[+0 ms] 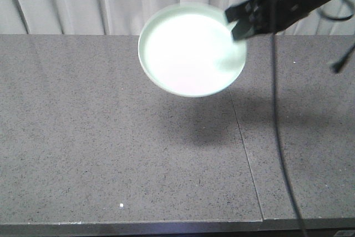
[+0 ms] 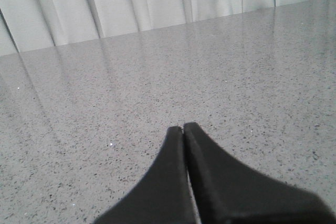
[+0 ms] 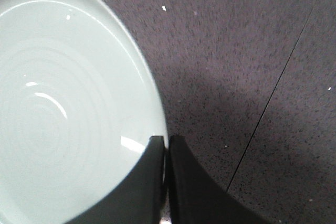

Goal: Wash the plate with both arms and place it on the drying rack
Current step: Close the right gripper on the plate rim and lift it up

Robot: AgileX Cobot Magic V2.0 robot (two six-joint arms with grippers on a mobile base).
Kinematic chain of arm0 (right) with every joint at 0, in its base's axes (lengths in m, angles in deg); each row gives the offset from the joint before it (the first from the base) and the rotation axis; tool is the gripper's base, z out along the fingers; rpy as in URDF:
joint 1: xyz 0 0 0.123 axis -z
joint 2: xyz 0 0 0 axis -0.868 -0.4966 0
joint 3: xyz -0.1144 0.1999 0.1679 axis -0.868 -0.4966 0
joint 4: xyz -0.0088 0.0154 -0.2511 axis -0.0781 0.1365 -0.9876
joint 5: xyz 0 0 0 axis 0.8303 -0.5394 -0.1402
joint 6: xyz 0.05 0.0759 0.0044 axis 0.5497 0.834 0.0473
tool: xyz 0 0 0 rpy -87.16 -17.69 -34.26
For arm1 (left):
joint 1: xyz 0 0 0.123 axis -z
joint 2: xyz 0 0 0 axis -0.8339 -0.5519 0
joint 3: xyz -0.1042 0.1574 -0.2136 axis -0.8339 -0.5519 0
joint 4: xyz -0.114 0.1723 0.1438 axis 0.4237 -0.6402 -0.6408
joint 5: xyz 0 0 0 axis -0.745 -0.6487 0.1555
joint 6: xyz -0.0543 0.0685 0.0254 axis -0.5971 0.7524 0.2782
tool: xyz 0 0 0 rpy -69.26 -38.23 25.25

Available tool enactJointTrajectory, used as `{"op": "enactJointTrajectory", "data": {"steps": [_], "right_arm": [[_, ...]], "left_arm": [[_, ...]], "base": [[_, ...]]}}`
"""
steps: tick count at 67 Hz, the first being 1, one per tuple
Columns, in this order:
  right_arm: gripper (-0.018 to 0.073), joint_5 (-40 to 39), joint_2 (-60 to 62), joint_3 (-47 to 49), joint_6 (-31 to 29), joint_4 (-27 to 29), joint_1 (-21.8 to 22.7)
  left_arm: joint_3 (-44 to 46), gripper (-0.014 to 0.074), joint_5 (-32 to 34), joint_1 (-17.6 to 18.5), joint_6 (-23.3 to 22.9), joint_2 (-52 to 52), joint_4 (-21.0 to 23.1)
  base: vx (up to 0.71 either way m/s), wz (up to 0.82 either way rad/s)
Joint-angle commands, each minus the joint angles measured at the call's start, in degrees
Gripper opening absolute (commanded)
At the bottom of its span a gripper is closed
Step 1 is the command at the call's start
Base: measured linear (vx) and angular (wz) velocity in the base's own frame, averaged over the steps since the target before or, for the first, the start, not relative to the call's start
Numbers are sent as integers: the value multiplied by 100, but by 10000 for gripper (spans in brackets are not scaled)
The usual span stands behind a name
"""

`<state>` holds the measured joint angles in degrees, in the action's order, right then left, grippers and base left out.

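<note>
We hold the mint-green plate [image 1: 188, 51] in the air above the speckled grey countertop [image 1: 83, 137], our right gripper [image 3: 167, 139] pinched onto its rim. Our left gripper [image 2: 182, 128] hangs over the counter, fingers pressed together, holding nothing.

A pale mint-green plate [image 1: 188, 54] hangs in the air above a grey speckled stone surface [image 1: 83, 137], tilted so its washed-out face shows. The black right gripper [image 1: 236, 26] reaches in from the upper right and clamps the plate's right rim. A soft shadow [image 1: 205, 123] lies beneath. A thin black cable [image 1: 280, 137] trails down beside a seam [image 1: 247, 154], and a white pleated curtain [image 1: 72, 1] hangs behind.
</note>
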<state>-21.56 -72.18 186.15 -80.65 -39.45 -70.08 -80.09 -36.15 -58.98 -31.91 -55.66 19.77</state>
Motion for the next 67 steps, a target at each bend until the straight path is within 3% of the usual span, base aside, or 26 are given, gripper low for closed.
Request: {"op": "enactJointTrajectory", "data": {"steps": [1,18,36,46,55,67], "right_arm": [[-9,-154,866,-121,-214,380,220],[-9,-792,2950,-2447,-793,720,497],[-6,-2304,5709,-5886,-788,744,497],[-4,-2764,7079,-7344,-786,700,497],[-4,-2791,7928,-7865,-759,677,497],[-4,-2901,8202,-7897,-770,671,497]], "left_arm": [[128,-6,397,-6,-68,86,27],[128,-6,397,-6,-68,86,27],[128,-6,397,-6,-68,86,27],[128,-6,397,-6,-68,86,27],[128,-6,397,-6,-68,86,27],[128,-6,397,-6,-68,86,27]], "base": [[0,0],[0,0],[0,0],[0,0],[0,0],[0,0]]}}
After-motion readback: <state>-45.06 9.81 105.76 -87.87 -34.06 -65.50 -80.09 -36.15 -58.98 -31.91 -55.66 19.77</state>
